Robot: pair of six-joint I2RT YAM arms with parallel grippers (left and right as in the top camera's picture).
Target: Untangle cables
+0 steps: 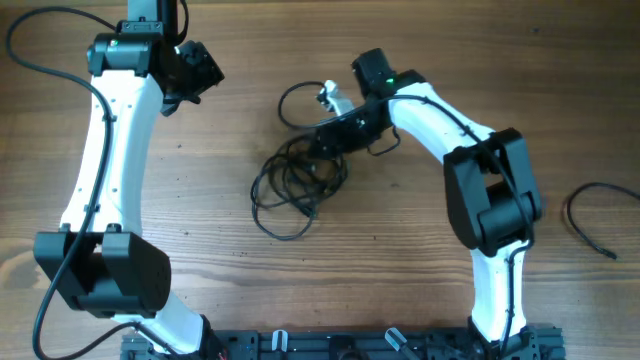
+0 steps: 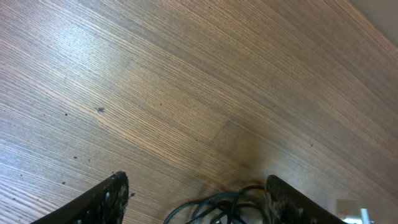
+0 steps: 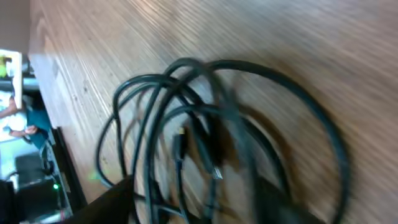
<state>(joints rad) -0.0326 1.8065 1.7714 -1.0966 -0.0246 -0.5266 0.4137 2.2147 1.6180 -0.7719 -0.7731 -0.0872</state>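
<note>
The cables are thin black cords bunched in a loose tangle at the table's middle. My right gripper hangs over the tangle's back right edge. In the blurred right wrist view its fingers are apart, with several cable loops lying between and beyond them. My left gripper is at the back left, apart from the tangle. It is open and empty. A bit of cable shows low between its fingers.
A separate thin black cord lies on the wooden table near the right edge. The two white arms rise from a base rail at the front edge.
</note>
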